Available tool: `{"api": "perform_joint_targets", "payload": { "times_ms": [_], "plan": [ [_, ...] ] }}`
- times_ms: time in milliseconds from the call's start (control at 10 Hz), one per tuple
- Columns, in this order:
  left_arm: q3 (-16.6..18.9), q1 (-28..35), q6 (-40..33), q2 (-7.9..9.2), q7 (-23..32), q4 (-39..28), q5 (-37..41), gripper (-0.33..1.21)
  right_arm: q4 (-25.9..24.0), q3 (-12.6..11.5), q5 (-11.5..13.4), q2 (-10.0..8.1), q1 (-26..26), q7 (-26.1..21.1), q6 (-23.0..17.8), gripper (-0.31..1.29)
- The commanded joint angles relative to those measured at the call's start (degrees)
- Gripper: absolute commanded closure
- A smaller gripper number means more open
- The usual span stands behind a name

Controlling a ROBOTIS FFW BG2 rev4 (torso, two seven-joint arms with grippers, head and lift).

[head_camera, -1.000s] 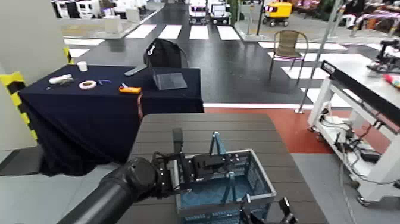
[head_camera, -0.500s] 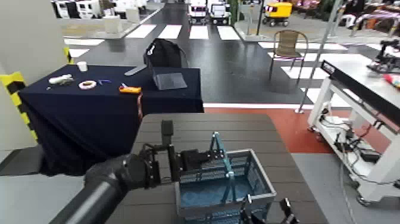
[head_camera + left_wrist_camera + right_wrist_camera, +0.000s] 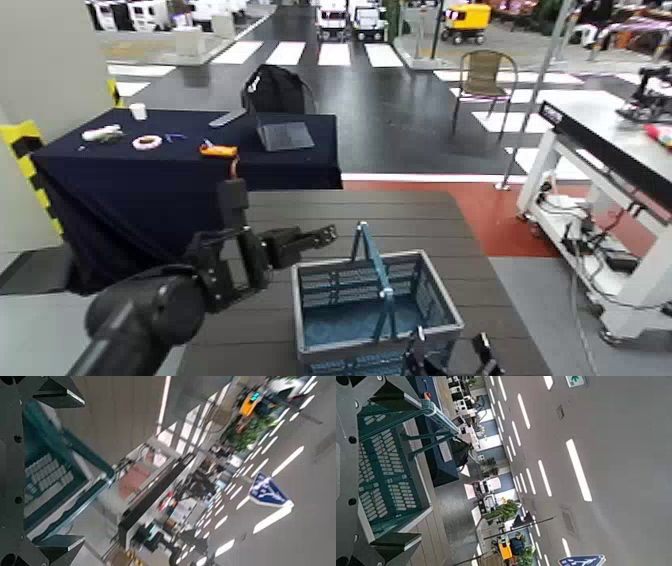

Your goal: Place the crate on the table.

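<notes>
From the head camera I see the crate (image 3: 376, 312) sitting upright on the dark slatted worktop (image 3: 340, 214), toward its near edge, teal handle standing up. My left tool (image 3: 318, 237) hangs just beside the crate's far-left corner, fingers parted, gripping nothing. My right tool (image 3: 447, 358) peeks in at the bottom edge, close by the crate's near rim; I cannot tell its state here.

Left wrist camera: the crate (image 3: 49, 471) lies off to one side, apart from the fingers (image 3: 57, 390), which are spread and bare.

Right wrist camera: the crate (image 3: 385, 463) shows between the spread fingers (image 3: 385, 545), lattice wall and handle clear, with nothing clamped.
</notes>
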Motion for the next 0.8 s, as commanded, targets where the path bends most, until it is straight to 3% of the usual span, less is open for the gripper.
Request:
{"api": "perform_joint_targets", "payload": {
  "times_ms": [100,500,800],
  "plan": [
    [4.3,8.6,-7.7,-0.03,5.4,-10.2,-6.7,0.11,-0.1,-0.5,0.0,0.11,0.3,-0.1,0.1,0.14],
    [6.1,19.5,-21.7,-1.08,8.8,-14.6,-15.3,0.11,-0.4,-0.9,0.2,0.11,0.7,-0.1,-0.2,0.14],
    [7.7,27.1,-32.5,-3.02,11.7,-14.8,-20.1,0.11,-0.5,-1.2,0.4,0.2,0.8,-0.1,-0.2,0.14]
  ]
}}
